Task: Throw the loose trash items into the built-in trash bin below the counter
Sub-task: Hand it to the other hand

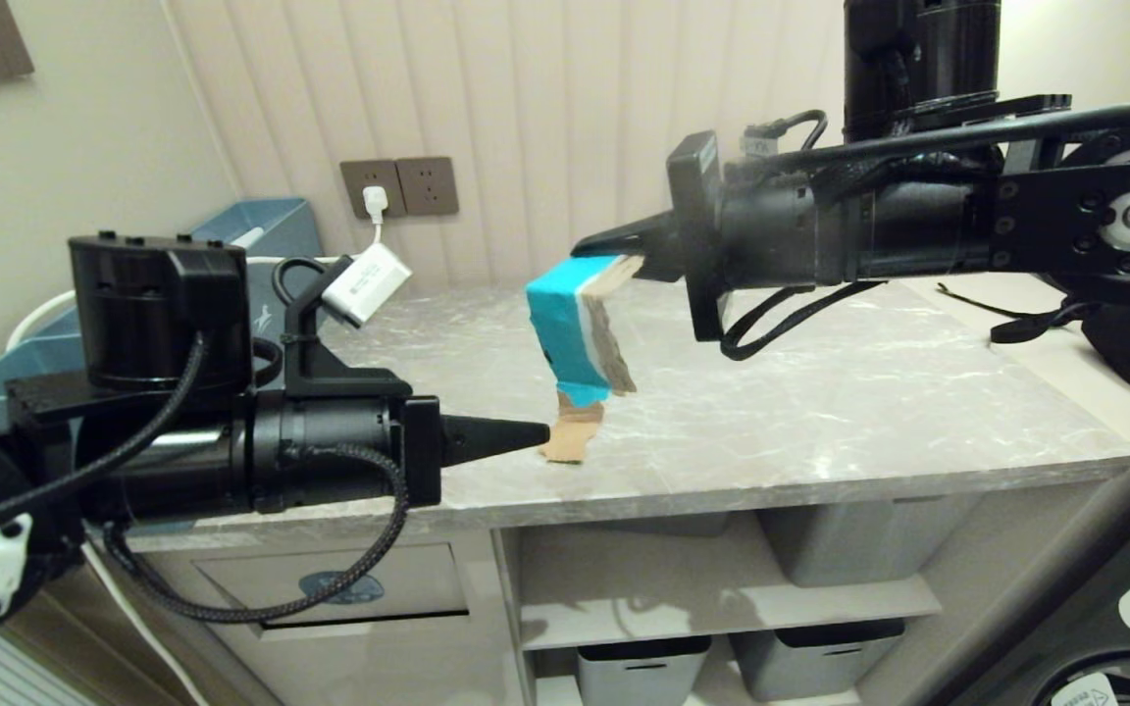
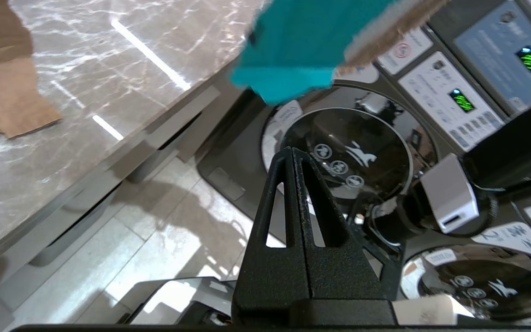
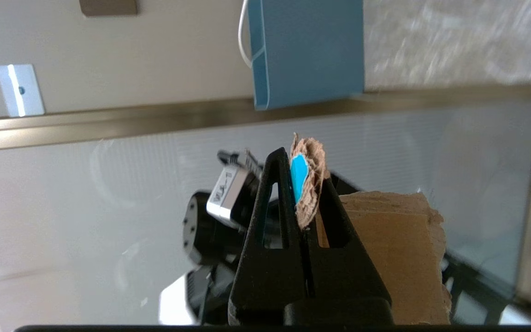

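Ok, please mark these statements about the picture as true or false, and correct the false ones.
1. The right end effector is shut on the turquoise-faced cardboard scrap. True.
2. The left end effector holds a cardboard scrap. False: it is shut and empty, with its tip beside the plain brown scrap.
3. The plain brown scrap lies on the counter. True.
4. The trash bin flap is at the right under the counter. False: it is at the left, below the left arm.
5. A white charger is plugged into the wall socket. True.
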You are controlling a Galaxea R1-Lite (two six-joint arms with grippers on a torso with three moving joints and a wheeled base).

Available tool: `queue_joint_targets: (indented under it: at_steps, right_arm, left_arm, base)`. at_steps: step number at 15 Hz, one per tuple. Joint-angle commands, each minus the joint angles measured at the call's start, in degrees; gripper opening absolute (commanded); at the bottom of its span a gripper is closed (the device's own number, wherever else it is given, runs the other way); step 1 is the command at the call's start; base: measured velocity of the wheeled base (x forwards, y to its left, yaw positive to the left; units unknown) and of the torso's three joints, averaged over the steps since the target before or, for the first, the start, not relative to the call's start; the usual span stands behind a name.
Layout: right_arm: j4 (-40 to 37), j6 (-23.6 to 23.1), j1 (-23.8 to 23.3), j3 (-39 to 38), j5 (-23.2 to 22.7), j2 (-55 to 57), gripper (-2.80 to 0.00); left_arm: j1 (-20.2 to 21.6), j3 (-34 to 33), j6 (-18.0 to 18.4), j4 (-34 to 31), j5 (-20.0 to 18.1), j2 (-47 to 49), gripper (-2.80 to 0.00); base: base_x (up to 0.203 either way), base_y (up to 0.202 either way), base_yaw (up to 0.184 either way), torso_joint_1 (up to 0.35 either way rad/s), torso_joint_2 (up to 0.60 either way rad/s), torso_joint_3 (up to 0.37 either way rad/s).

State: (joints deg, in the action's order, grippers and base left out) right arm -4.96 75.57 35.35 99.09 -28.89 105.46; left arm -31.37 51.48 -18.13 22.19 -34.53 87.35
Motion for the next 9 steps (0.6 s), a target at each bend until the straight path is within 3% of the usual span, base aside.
queue_joint_targets:
  at_steps: [1, 3, 4, 6, 8, 9]
  right_arm:
    - [-0.45, 2.35, -0.24, -0.15, -2.65, -0.74, -2.8]
    - [-0.49, 2.57, -0.49, -0.21, -3.45, -0.7, -2.8]
    - [-0.49, 2.57, -0.64, -0.21, -3.5, -0.7, -2.8]
    - [-0.55, 2.81, -1.32, -0.38, -3.7, -0.87, -2.8]
    - [-1.54, 2.83, -1.43, -0.3, -3.72, -1.15, -2.8]
    - [-1.66, 2.83, -1.43, -0.41, -3.72, -1.23, -2.8]
  left_arm:
    - [0.35, 0.13, -0.07, 0.14, -1.42, -1.06, -2.8]
    - [0.86, 0.46, -0.07, 0.29, -1.42, -1.33, -2.8]
    - [1.62, 0.79, -0.07, 0.39, -1.42, -1.55, 0.0]
    - [3.1, 1.28, -0.31, 0.52, -2.2, -1.43, 0.0]
    - [5.32, 1.86, -0.61, 1.49, -6.34, -0.7, 0.0]
    - [6.04, 2.1, -0.9, 3.05, -6.66, -0.08, 0.0]
  base:
    - [0.0, 0.0, 0.0, 0.0, 0.0, 0.0]
    - [0.0, 0.0, 0.0, 0.0, 0.0, 0.0]
    - [0.0, 0.0, 0.0, 0.0, 0.0, 0.0]
    - [0.0, 0.0, 0.0, 0.0, 0.0, 0.0]
    - [0.0, 0.0, 0.0, 0.0, 0.0, 0.0]
    - [0.0, 0.0, 0.0, 0.0, 0.0, 0.0]
